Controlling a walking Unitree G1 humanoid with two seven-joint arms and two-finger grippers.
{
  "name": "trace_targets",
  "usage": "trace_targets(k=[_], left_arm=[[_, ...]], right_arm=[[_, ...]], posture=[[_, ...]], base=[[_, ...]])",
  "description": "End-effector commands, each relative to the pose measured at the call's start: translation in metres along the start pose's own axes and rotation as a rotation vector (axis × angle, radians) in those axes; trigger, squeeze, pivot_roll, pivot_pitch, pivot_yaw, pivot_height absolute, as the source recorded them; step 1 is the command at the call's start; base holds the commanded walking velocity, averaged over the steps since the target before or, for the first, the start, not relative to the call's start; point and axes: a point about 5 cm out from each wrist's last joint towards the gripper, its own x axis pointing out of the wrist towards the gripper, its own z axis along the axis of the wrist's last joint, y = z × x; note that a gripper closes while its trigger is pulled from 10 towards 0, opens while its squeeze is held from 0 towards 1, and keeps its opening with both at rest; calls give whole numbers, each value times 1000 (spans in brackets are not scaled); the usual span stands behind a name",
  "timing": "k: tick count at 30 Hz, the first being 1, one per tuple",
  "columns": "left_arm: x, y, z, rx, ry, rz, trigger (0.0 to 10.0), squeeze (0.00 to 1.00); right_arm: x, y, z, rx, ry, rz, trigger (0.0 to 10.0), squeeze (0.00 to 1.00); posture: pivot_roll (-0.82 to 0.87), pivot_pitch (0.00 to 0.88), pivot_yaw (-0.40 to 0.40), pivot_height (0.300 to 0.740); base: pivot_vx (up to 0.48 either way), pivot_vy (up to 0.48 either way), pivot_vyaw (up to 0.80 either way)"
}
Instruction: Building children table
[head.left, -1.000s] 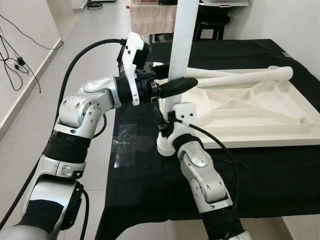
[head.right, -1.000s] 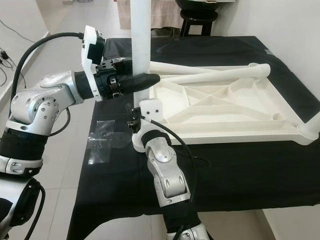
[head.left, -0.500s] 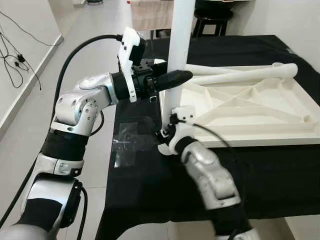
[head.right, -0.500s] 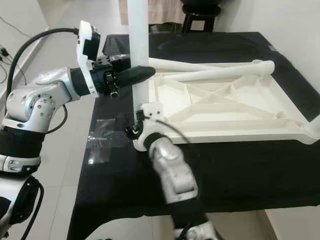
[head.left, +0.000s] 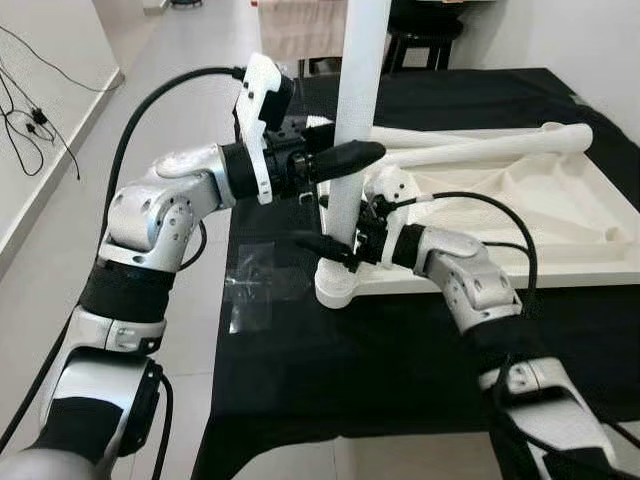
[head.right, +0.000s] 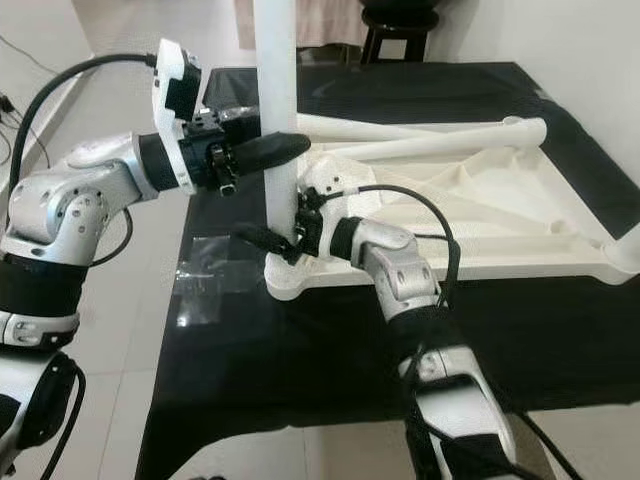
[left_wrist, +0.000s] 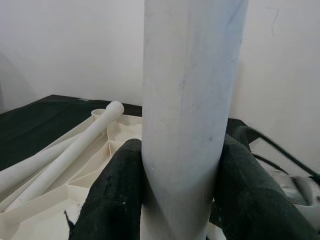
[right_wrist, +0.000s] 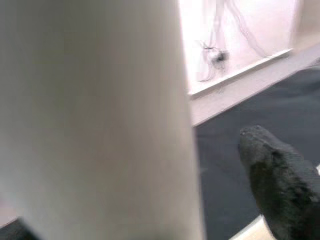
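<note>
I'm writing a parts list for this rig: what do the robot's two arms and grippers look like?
Both arms are jointed silver metal shells with black bands near the shoulders and thick black cables looping outside. Each wrist carries a white plastic camera housing. The left gripper and right gripper each have two long, tapered matte black fingers with a finely textured surface.

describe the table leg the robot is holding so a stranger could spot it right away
On the black cloth lies an upside-down white tabletop. At its near left corner one white leg stands upright, with the left end effector shut around it and the right end effector near its base. Two other legs lie flat across the tabletop; another stands at the near right corner.
</note>
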Motion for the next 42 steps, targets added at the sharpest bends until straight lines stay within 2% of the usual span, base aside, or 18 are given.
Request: trace_targets(k=[1, 9, 18, 19, 20, 22, 23, 24, 25, 26, 27, 28, 29, 30, 31, 32, 37, 42], left_arm=[[8, -13, 1, 5, 5, -92, 0, 0], [8, -15, 3, 17, 6, -105, 0, 0], [8, -14, 1, 2, -3, -100, 0, 0], [7, -12, 0, 4, -3, -82, 10000, 1000], [7, -12, 0, 4, -3, -82, 10000, 1000], [7, -7, 0, 17, -6, -29, 10000, 1000], [7, -7, 0, 17, -3, -21, 10000, 788], [7, -7, 0, 16, -1, -19, 10000, 51], [6, -6, 0, 15, 3, -16, 10000, 0], [6, -6, 0, 15, 3, -16, 10000, 0], [6, -6, 0, 15, 5, -13, 10000, 0], [5, -5, 1, 13, 4, -5, 10000, 0], [5, -5, 1, 13, 4, -5, 10000, 0], [4, -3, 1, 13, 6, 1, 10000, 0], [4, -2, 1, 13, 10, 3, 10000, 0], [4, -1, 1, 18, 18, 6, 10000, 0], [7, -2, 0, 24, 27, 1, 10000, 0], [7, -2, 2, 26, 21, 15, 10000, 0]], right_arm=[[4, 2, 0, 14, -11, 76, 0, 0], [-6, -3, 0, 48, -42, 183, 0, 0], [-9, -6, -6, 34, -52, 165, 0, 0], [-9, -7, -11, 17, -56, 85, 0, 0], [-9, -7, -11, 17, -56, 85, 0, 0], [-10, -7, -17, 26, -71, -31, 0, 0], [-7, -4, -23, 49, -78, -107, 0, 0], [-6, -2, -27, 66, -82, -157, 0, 0], [3, 5, -37, 75, -71, -356, 0, 0], [3, 5, -37, 75, -71, -356, 0, 0], [7, 10, -43, 80, -68, -505, 0, 0], [9, 31, -64, 180, -1, -762, 0, 0], [9, 31, -64, 180, -1, -762, 0, 0], [17, 61, -77, 216, 45, -831, 0, 0], [26, 84, -80, 254, 64, -831, 0, 0], [37, 96, -79, 264, 54, -800, 0, 0], [51, 96, -74, 222, 38, -690, 0, 0], [50, 94, -69, 209, 39, -714, 0, 0]], posture=[[50, 155, -4, 740], [56, 150, -1, 740], [52, 141, 1, 740], [48, 139, -4, 740], [48, 139, -4, 740], [49, 139, -9, 740], [49, 140, -17, 740], [49, 140, -17, 740], [52, 142, -30, 740], [52, 142, -30, 740], [52, 142, -30, 740], [47, 146, -26, 740], [47, 146, -26, 740], [53, 154, -13, 740], [49, 157, -11, 740], [31, 146, 2, 740], [33, 139, -5, 740], [30, 141, -12, 740]], base=[[0, 0, 0], [0, 0, 0], [0, 0, 0], [0, 0, 0], [0, 0, 0], [0, 0, 0], [0, 0, 0], [0, 0, 0], [0, 0, 0], [0, 0, 0], [0, 0, 0], [0, 0, 0], [0, 0, 0], [0, 0, 0], [0, 0, 0], [0, 0, 0], [0, 0, 0], [0, 0, 0]])
